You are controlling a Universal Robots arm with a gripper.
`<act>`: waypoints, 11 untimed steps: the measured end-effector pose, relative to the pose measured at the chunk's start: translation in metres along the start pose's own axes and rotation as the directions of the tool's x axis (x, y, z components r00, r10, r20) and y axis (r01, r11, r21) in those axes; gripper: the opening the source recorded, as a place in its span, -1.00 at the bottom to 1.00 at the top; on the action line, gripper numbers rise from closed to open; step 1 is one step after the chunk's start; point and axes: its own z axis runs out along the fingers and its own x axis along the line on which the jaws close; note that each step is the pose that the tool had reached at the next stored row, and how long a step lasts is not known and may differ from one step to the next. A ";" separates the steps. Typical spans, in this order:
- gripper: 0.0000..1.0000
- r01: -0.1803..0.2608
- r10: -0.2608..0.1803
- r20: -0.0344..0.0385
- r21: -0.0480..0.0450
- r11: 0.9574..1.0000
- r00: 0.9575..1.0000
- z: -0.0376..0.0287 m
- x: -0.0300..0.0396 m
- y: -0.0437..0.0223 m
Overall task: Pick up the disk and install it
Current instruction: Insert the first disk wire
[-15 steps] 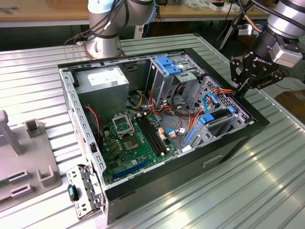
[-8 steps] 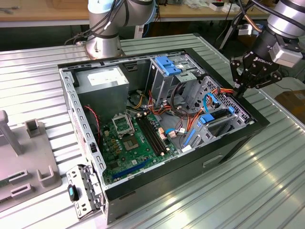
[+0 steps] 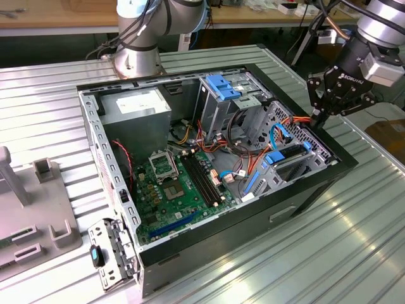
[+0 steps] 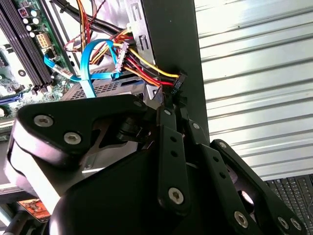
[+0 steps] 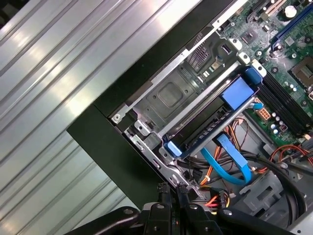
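**Position of the disk relative to the jaws**

1. The open computer case (image 3: 297, 204) lies on the ribbed worktop (image 3: 354, 253).
2. The disk (image 5: 208, 120) stands on edge in the drive bay (image 5: 166, 95), in the case corner at the exterior view's right. It appears seated in its slot.
3. The jaws hang over the case wall beside that bay. The fingertips (image 4: 167, 115) are drawn together and carry no disk. They are at a black cable connector (image 4: 178, 81). They seem to grip it.
4. The disk (image 3: 290, 155) lies below the jaws and inward from them, close by.
5. The long axis of the disk runs from the wall under the jaws toward the motherboard (image 3: 177, 183). One blue carrier end points at that wall. The other points at the motherboard.
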 end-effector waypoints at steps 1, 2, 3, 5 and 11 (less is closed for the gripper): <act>-0.67 0.000 0.000 0.000 0.000 1.000 1.000 -0.0006 0.0000 0.0000; -0.67 0.000 0.000 0.000 0.000 1.000 1.000 -0.0014 0.0000 0.0000; -0.67 0.000 0.000 0.000 0.000 1.000 1.000 -0.0023 0.0000 0.0000; -0.67 0.000 0.000 0.000 0.000 1.000 1.000 -0.0024 0.0000 0.0000; -0.67 0.000 0.000 -0.007 0.007 1.000 1.000 -0.0025 -0.0106 0.0100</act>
